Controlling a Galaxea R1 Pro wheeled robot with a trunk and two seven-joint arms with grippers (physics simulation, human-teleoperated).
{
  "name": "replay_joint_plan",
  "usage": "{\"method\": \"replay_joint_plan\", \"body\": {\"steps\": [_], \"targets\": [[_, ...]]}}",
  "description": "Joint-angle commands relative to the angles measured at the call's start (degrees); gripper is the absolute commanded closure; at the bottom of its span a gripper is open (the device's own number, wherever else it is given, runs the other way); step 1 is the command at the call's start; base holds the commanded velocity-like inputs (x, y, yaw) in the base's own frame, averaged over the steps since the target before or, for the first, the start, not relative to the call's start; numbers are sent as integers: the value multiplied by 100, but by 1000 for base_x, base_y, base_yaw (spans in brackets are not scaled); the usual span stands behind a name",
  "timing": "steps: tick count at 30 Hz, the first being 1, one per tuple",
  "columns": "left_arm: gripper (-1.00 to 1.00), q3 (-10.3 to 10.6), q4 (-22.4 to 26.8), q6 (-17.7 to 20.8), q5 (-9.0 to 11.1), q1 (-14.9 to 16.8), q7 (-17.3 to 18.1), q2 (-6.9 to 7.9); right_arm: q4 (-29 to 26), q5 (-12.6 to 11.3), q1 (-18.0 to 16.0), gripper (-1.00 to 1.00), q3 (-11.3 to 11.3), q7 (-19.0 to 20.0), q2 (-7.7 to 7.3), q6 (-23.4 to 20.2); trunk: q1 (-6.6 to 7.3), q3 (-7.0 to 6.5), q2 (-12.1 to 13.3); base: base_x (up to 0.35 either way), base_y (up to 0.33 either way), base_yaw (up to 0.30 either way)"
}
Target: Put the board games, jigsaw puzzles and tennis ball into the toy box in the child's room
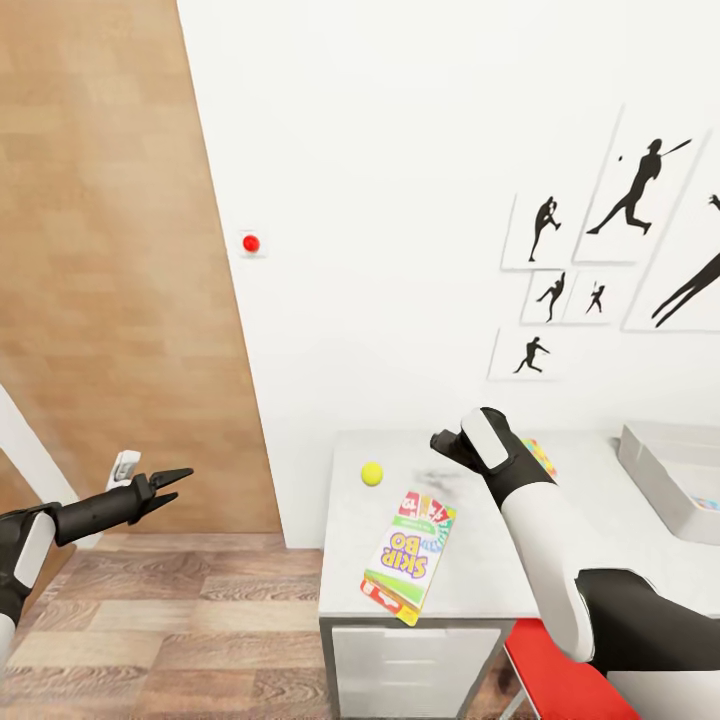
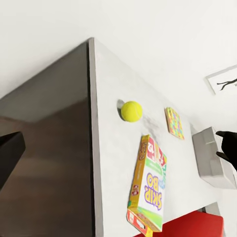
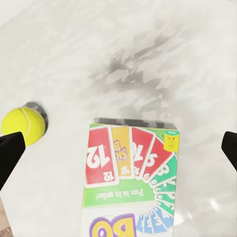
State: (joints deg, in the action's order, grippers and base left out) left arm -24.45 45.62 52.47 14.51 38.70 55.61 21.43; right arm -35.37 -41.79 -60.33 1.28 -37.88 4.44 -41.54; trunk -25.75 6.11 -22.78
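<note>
reaching for the next table toy is the step in hand, by my judgement, since a colourful thing already looks packed and both grippers are carrying nothing. taking the table [image 1: 470, 585] as the landmark and going left to right: the left gripper [image 1: 170, 483] is hanging well off the table's left edge, out over the wooden floor, its fingers wide open and holding nothing. on the table near its left edge the tennis ball [image 1: 372, 473] is sitting free, and just beside it, toward the front edge, the skip-bo board game [image 1: 410, 553] is lying flat with one corner reaching the table's front rim. the right gripper [image 1: 447, 446] is hovering over the table's middle, above the far end of the box; in the right wrist view its two fingertips [image 3: 11, 153] are standing wide apart, released, with the ball to one side and the game between them. behind the right forearm a colourful flat puzzle [image 2: 174, 123] is lying on the table, partly hidden in the head view. the grey toy box [image 1: 668, 478] is sitting at the table's right end. the next move is probably calling for lowering the right gripper onto the game or the ball and closing; the flat game may be hard to pinch. the red chair [image 1: 560, 680] is tucked under the table's front, beside the arm's path.
</note>
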Motion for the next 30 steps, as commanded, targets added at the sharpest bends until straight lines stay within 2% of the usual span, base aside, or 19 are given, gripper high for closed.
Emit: {"method": "replay_joint_plan", "body": {"steps": [1,20,30], "targets": [[-100,-7,-2,25,-1,6,18,1,-7,-48,-5,-100,13,-50,1,-3,-3,23,-14,0,0,0],[-100,-8,-4,17,-1,6,11,10,-5,-48,-5,-100,9,-44,-1,92,-3,202,-14,0,0,0],[-100,-7,-2,17,-1,6,17,75,-1,-3,-5,-100,13,-48,4,93,-3,296,-14,0,0,0]]}}
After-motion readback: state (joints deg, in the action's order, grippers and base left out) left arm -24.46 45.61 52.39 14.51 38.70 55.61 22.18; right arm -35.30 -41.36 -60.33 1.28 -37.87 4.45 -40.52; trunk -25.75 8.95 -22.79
